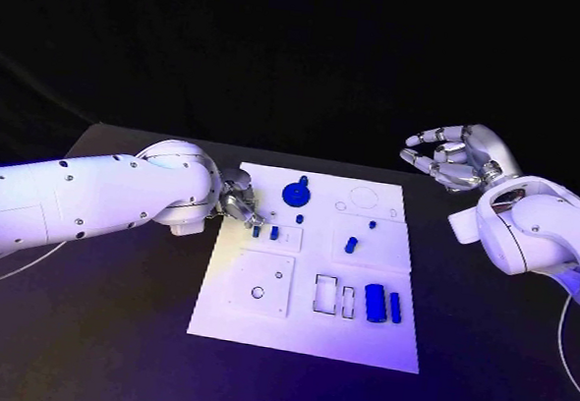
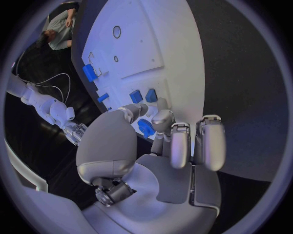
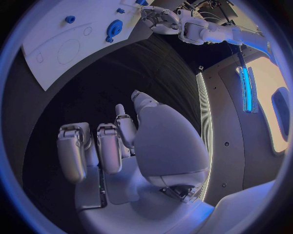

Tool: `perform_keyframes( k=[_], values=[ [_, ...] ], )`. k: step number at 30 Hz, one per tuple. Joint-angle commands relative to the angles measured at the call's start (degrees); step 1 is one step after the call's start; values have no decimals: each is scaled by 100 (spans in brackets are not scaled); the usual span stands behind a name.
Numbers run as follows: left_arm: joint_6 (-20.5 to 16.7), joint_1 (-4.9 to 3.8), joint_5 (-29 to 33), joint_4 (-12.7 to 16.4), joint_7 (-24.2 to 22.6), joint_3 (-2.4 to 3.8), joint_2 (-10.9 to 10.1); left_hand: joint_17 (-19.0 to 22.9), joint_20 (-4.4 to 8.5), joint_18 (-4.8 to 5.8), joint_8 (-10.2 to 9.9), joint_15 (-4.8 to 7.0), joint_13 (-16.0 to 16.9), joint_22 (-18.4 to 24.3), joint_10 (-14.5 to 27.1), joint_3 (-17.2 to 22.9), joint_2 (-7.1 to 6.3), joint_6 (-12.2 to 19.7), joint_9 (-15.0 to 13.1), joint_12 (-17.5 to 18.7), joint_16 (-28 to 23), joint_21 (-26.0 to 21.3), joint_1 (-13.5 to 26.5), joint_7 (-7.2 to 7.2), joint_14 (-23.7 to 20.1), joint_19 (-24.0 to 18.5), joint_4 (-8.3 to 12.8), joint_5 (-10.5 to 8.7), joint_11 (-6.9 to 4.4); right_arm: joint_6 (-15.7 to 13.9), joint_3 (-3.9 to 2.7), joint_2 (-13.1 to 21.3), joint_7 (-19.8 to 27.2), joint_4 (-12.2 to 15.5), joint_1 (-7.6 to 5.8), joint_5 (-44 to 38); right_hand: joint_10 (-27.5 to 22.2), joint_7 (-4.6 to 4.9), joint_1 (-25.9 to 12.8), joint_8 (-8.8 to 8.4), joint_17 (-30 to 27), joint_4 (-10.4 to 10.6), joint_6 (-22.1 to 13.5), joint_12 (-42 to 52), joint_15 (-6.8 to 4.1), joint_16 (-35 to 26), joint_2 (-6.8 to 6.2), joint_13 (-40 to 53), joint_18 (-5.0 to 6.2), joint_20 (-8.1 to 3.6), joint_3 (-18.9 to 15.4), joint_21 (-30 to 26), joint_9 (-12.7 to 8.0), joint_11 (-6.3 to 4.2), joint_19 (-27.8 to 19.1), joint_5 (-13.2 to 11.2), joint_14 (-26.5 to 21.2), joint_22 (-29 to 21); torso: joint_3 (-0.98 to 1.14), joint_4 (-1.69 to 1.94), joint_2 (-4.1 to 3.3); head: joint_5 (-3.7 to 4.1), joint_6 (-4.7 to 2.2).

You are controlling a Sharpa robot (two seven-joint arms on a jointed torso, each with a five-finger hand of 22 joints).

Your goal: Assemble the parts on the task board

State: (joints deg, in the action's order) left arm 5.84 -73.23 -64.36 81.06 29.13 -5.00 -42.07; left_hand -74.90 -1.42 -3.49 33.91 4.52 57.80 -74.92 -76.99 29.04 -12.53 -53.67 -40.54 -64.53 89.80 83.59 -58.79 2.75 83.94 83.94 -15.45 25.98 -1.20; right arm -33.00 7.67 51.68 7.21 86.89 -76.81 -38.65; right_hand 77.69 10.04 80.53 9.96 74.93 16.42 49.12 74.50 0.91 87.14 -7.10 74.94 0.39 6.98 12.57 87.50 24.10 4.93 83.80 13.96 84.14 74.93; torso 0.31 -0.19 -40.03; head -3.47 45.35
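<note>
Left hand (image 1: 240, 204) sat at the board's (image 1: 305, 336) left edge, fingers nearly closed, with nothing between thumb and fingertips as the left wrist view showed. Right hand (image 1: 453, 153) hung well off the board beyond its far right corner, over the table (image 1: 502, 336), fingers curled in and holding nothing.

Risk, as I judged it, lay in any pinch: the parts nearby were small against those fingers, and a slight tilt or slip could cock one in its seat or drop it onto the board. Two blue pieces (image 1: 265, 231) stood just beside the hand, near the left edge, close enough that a drifting finger could knock them over. Fingers would also hide a held part from the head camera, so alignment would be hard to confirm.

Nothing lay inside the left hand's grip, just above the board near its left edge. Gear (image 1: 296, 193) lay toward the far edge, a peg (image 1: 351, 245) near the middle, and larger blocks (image 1: 381, 303) toward the near right corner, all apart from both hands.
</note>
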Motion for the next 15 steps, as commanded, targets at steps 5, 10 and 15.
perform_keyframes(
  k=[5, 10, 15],
  values=[
    [-479, 1, 156, 60, -102, 37, -29, -1510, 31, 75, -72, 9, -42, -283, 53, -210, 10, -9, 5, 33, 20, -40, 76, 31, 606, 81, -117, -13, 2, 38, 0, 1, 72, 0, 4, -15, -50, -18, -87, 21, 899, 13, 0, -26, -32, -37, 14, 185, 42, -38, 20, -42, -8, 0, 445, 44, 421, 1314, -4, -3, -2, 18, -35],
    [-1306, 1, 594, 145, -786, 68, -82, -1341, -43, -41, -328, -124, -1235, 282, 892, -438, 50, 426, 83, 1129, -89, -400, 114, 219, 545, -193, -125, 15, 169, 22, 0, 9, 79, 0, 9, -11, -56, -18, -94, 21, 893, 15, -2, -34, -31, -41, 15, 178, 45, -38, 20, -53, -9, 0, 438, 46, 419, 1307, 2, -7, 4, 45, -66],
    [-2106, 7, 834, 220, -1943, 49, -66, 1086, -426, -677, -575, -533, -2039, 3774, 2330, -531, -42, 1262, 309, 2074, -2133, -3150, -674, 646, -1011, -2144, -87, -76, 614, 13, 0, 15, 84, -4, 10, -3, -85, -18, -102, 20, 806, 14, -6, -68, -31, -88, 15, 149, 67, -38, 21, -132, -10, 0, 392, 48, 395, 1255, -2, 5, -3, 91, -106]
  ],
)
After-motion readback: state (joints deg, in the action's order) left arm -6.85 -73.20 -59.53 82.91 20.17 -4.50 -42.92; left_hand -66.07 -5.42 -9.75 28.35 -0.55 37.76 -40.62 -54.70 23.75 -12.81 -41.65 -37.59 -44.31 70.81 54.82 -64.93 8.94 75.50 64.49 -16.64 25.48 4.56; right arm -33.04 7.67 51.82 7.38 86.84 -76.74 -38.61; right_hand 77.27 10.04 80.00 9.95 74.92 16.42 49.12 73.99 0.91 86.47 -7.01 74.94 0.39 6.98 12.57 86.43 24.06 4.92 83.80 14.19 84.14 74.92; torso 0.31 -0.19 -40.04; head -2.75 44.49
